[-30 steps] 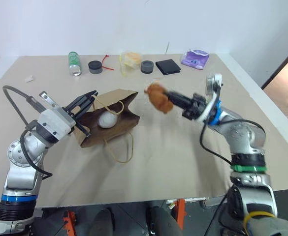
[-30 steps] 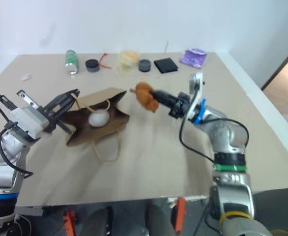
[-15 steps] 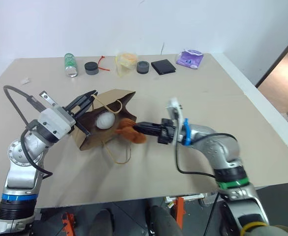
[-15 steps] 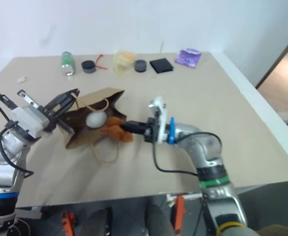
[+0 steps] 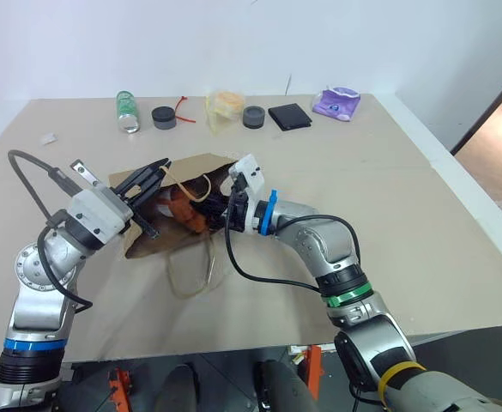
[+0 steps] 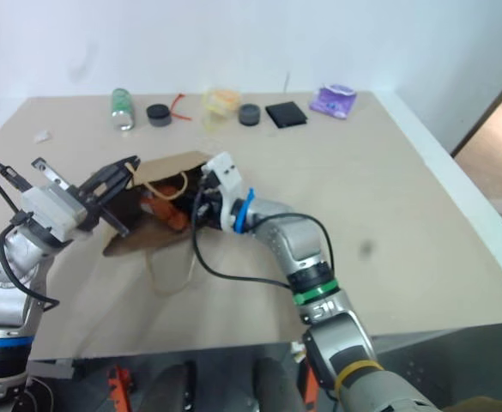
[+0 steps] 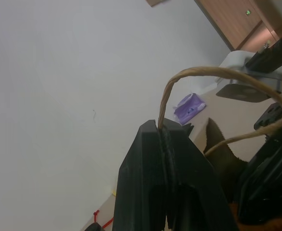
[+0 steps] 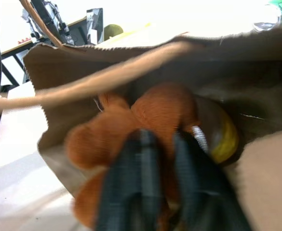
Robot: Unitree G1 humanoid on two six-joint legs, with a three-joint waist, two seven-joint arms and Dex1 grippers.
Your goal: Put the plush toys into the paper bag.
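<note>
Right wrist view: right pincer (image 8: pixel 162 144) narrowly parted against brown bear (image 8: pixel 145 120) inside paper bag (image 8: pixel 256 62).

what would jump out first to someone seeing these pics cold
The right gripper reaching into the mouth of the paper bag lying near the table's middle, its fingers around the brown plush toy, with the yellow chick behind it. The left gripper is shut on one bag handle, holding the mouth up. Small items line the table's far edge.
</note>
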